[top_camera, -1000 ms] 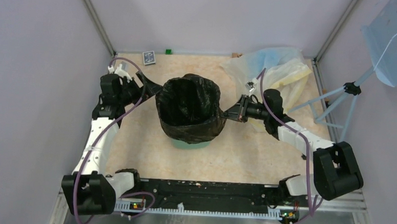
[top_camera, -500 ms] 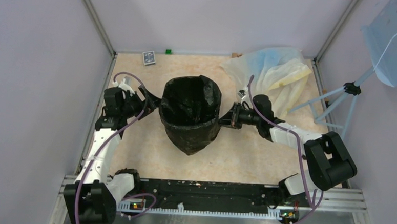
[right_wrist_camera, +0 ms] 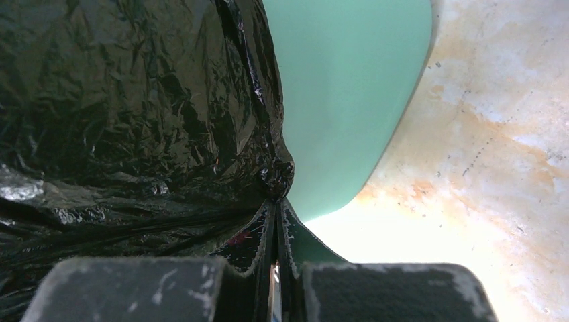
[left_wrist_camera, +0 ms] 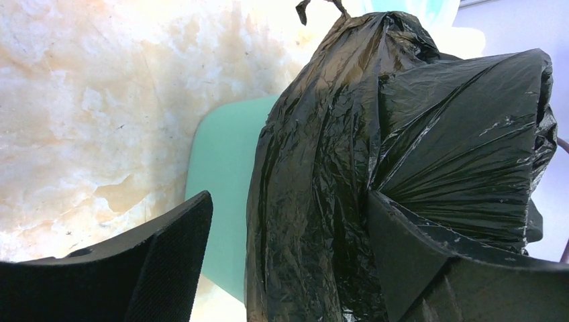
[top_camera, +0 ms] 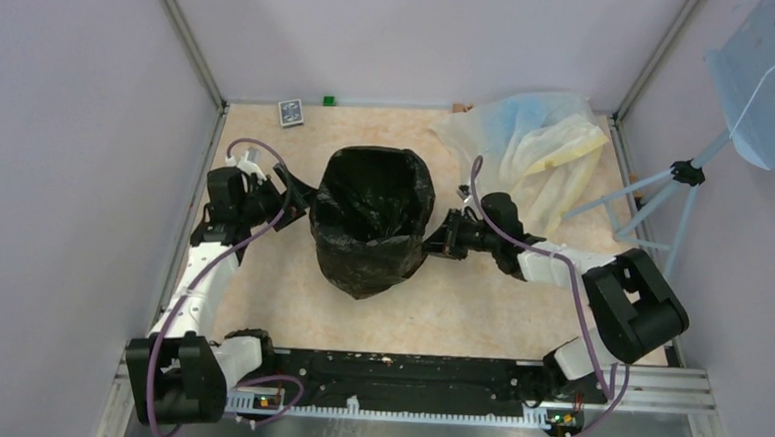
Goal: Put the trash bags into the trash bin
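The glossy black trash bag [top_camera: 371, 218] is draped mouth-up over the trash bin, which it hides in the top view. The bin's mint-green wall shows in the left wrist view [left_wrist_camera: 221, 201] and in the right wrist view [right_wrist_camera: 349, 94]. My left gripper [top_camera: 300, 196] is at the bag's left side, open wide. A hanging fold of bag [left_wrist_camera: 315, 201] lies between its fingers [left_wrist_camera: 168, 261]. My right gripper [top_camera: 430, 246] is at the bag's right side. It is shut [right_wrist_camera: 277, 201] on a pinched bunch of the bag [right_wrist_camera: 134, 100].
A pale translucent plastic heap [top_camera: 533, 136] lies at the back right. A light-blue perforated panel [top_camera: 771, 78] on a stand rises at the right wall. A small card box [top_camera: 290, 111] and a green cube [top_camera: 328, 100] sit by the back wall.
Both grippers moved nearer and lower along the bag's sides. The bag slid down with them, so the bin's green base no longer shows from above. The right jaws stayed shut.
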`<state>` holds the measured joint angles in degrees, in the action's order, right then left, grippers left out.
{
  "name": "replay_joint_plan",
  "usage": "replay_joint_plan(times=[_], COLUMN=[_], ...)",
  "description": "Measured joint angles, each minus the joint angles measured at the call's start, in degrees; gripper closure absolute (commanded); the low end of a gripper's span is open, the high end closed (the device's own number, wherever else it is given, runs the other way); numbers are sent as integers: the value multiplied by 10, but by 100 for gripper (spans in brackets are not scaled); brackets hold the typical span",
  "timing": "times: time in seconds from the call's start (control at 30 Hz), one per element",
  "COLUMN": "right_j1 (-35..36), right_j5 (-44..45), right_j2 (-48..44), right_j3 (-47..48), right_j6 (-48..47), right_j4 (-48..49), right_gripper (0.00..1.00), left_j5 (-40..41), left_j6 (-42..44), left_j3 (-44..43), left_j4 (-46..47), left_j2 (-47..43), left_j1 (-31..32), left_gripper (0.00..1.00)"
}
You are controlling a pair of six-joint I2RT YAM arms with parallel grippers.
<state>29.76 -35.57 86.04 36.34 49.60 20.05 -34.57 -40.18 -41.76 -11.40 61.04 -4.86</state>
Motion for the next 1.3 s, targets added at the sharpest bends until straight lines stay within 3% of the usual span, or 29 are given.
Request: replay_joint_plan(times=[0.17,0.37,0.5,0.63,0.7,0.8,0.83,0.87,1.03,1.3], right_j1=[10,17,19,20,21,41,51,71,158,262], right_j5=[19,65,135,205,237,298,312,336,392,427], right_j2=[12,-19,-109,-196,-219,-237,-238,-236,-177,63], right_j3=[0,1,15,62,97,163,183,215,363,632], right_j6=[-6,-35,-77,-126,-152,-195,-205,-216,-263,-326], right_j4=[-11,-70,-157,-246,-289,-355,-372,-398,-475,-611], right_gripper=[98,62,48,44,52,81,97,100,100,100], left_j5=[-5,-7,5,45,66,103,113,124,112,52], left_j6=[-3,9,34,58,65,73,74,77,92,103], left_j3=[4,-6,-58,-123,-141,-146,-146,-146,-147,-160], left_j4=[12,0,-41,-84,-100,-134,-147,-163,-183,-203], left_j2=[5,12,32,31,24,-8,-21,-42,-124,-150], left_j1=[0,0,0,0,0,0,0,0,0,0], left_gripper=[11,8,6,1,1,1,1,1,1,1])
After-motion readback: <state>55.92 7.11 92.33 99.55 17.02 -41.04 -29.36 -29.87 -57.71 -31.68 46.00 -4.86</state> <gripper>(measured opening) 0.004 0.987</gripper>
